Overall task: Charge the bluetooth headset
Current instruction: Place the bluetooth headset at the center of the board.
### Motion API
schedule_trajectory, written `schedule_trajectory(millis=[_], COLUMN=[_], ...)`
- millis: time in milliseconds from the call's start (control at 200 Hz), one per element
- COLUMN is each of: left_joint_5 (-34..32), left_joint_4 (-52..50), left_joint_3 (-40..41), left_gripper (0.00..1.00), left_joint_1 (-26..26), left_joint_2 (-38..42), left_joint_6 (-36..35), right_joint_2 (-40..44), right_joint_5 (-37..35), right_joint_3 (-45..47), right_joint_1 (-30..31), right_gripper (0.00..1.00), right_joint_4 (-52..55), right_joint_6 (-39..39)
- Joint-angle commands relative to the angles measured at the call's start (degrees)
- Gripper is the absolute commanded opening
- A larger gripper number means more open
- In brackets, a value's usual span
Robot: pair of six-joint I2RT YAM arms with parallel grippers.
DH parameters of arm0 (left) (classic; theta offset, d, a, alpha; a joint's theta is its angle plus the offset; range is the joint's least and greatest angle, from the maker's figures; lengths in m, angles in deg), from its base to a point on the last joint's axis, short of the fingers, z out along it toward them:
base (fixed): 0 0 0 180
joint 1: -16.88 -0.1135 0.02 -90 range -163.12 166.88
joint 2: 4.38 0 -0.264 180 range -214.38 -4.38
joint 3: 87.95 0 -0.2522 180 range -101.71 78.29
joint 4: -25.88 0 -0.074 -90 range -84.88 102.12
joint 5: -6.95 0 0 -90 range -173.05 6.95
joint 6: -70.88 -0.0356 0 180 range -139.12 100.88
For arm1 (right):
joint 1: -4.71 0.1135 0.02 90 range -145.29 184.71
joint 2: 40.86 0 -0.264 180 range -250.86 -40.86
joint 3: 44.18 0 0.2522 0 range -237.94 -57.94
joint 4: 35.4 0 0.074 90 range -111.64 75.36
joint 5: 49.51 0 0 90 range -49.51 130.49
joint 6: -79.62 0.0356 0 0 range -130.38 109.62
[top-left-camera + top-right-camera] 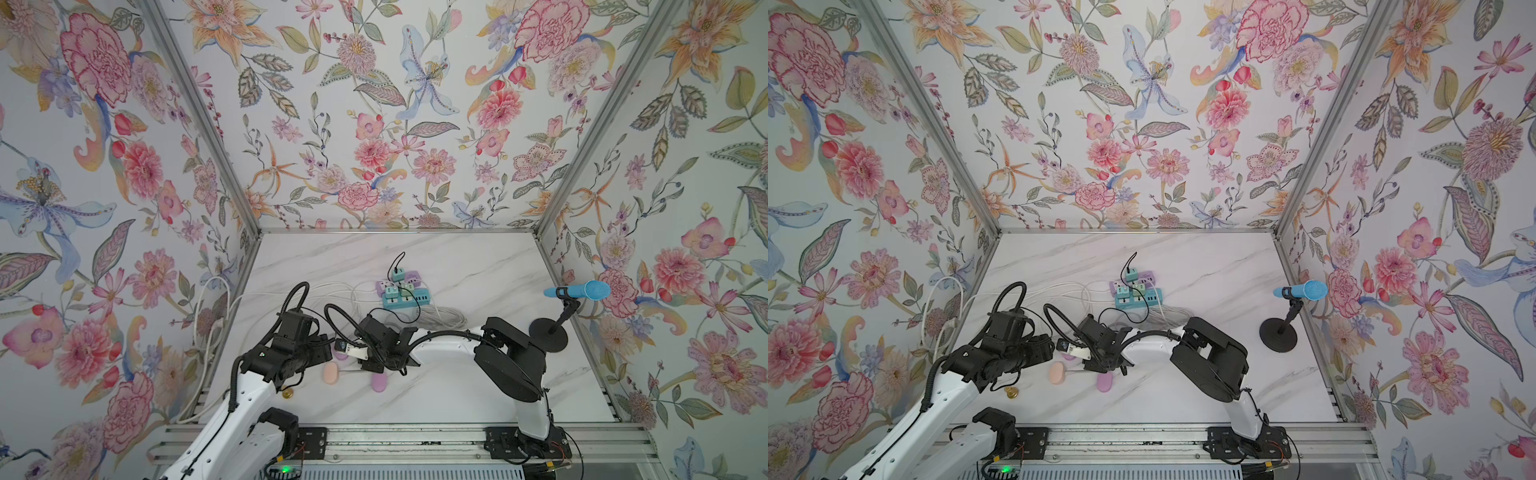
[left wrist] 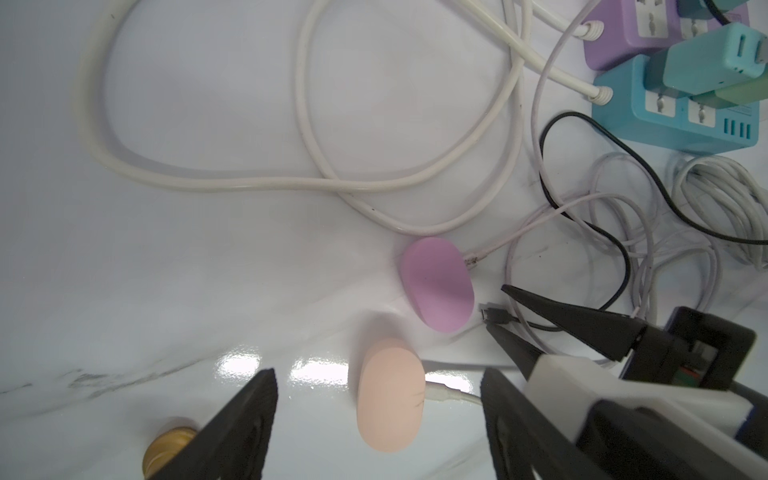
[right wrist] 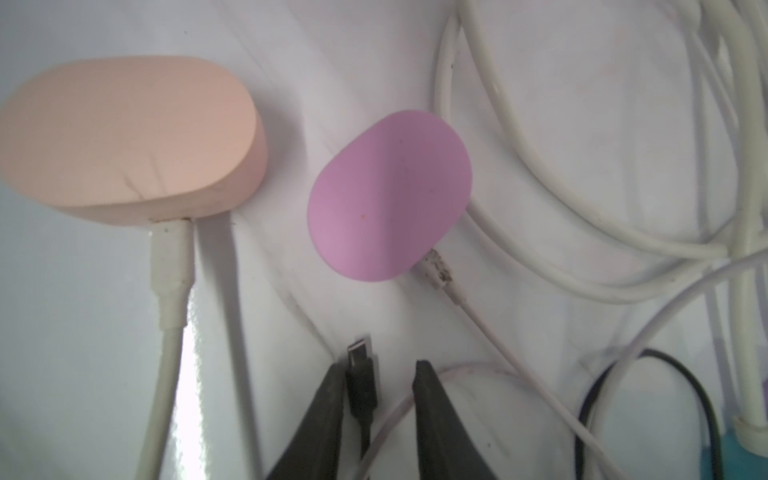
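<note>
You have one peach case (image 3: 124,137) with a cream-white cable (image 3: 166,291), two pink-lilac cases (image 3: 390,195) and one black plug (image 3: 361,374), all on a white tabletop (image 1: 457,266) veined grey like marble. You also have a teal power strip (image 1: 409,300), a purple power strip (image 2: 615,41) and a blue microphone (image 1: 582,291) on a black stand (image 1: 548,334). Your walls (image 1: 374,124) carry pink, orange and blue flowers on pale ground.

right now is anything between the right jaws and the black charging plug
Nothing visible does. The black plug lies between the right gripper's open jaws, against one of them, not yet clamped. A thin white cable also crosses the gap just behind the plug, beside its lead, and might get pinched along with it.
</note>
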Motion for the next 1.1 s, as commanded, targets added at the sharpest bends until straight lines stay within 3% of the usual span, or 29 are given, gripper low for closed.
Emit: schedule_trajectory(millis=[0, 90, 215, 355, 580, 1096], left_joint_5=[0.84, 1.11, 1.37, 2.11, 4.76, 19.91], left_joint_4=[-0.42, -0.37, -0.67, -0.34, 2.86, 25.61], left_joint_3=[0.16, 0.15, 0.16, 0.35, 0.26, -4.21], left_gripper=[0.8, 0.8, 0.8, 0.8, 0.8, 0.83], left_joint_1=[-0.84, -0.98, -1.34, -1.78, -1.96, -1.96], left_joint_2=[-0.43, -0.48, -0.2, -0.04, -0.63, -2.0], left_joint_6=[-1.56, -1.82, -2.06, -2.2, -4.0, -9.67], right_joint_2=[-0.9, -1.72, -1.73, -1.14, 0.38, 16.74], right_joint_5=[-1.93, -1.4, 1.38, 2.8, 8.06, 25.22], right_joint_3=[1.92, 1.46, 1.35, 2.39, 1.37, -0.72], right_joint_1=[1.42, 1.21, -0.3, -2.45, -7.06, -15.42], right_gripper=[0.3, 0.28, 0.14, 0.13, 0.0, 0.0], right_joint_4=[1.94, 2.16, 3.21, 3.66, 4.24, 1.25], right_joint_6=[-3.16, -2.45, 0.43, 2.09, 7.93, 29.05])
